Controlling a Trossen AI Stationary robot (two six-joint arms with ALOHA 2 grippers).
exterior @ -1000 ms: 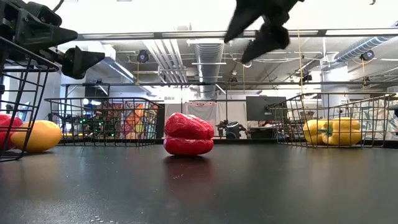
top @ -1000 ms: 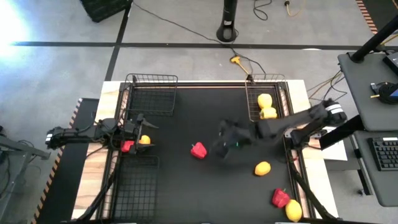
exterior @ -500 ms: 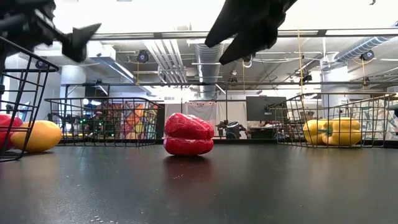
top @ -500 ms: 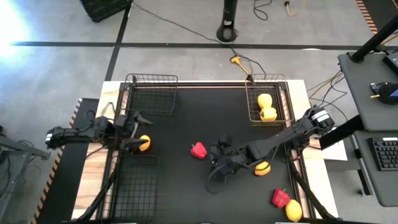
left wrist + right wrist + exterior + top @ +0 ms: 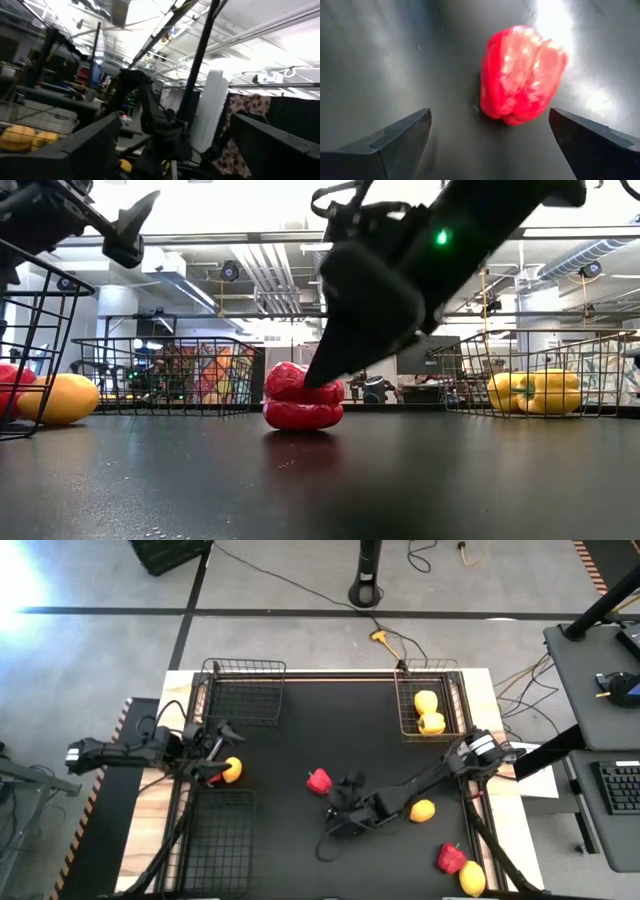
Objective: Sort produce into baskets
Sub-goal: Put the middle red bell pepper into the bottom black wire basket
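Observation:
A red bell pepper (image 5: 319,780) lies on its side on the black table mat; it also shows in the right wrist view (image 5: 522,75) and the low view (image 5: 302,398). My right gripper (image 5: 338,800) is open and low over the mat just near-right of this pepper. Its fingers (image 5: 395,137) point at the pepper and stand apart from it. My left gripper (image 5: 216,736) is open and empty at the table's left. It is raised over a yellow oval (image 5: 232,770) and a red piece (image 5: 211,778) that lie there. The left wrist view looks up across the room at the ceiling.
A wire basket (image 5: 243,690) stands far left and another (image 5: 218,840) near left. A third basket (image 5: 408,705) at the far right holds two yellow peppers (image 5: 428,712). A yellow oval (image 5: 422,810), a red pepper (image 5: 450,858) and a yellow piece (image 5: 471,878) lie near right.
My right gripper has swung toward the table's near edge and gone down from high above the mat to just beside the red pepper, staying open. My left gripper has tipped its fingers upward.

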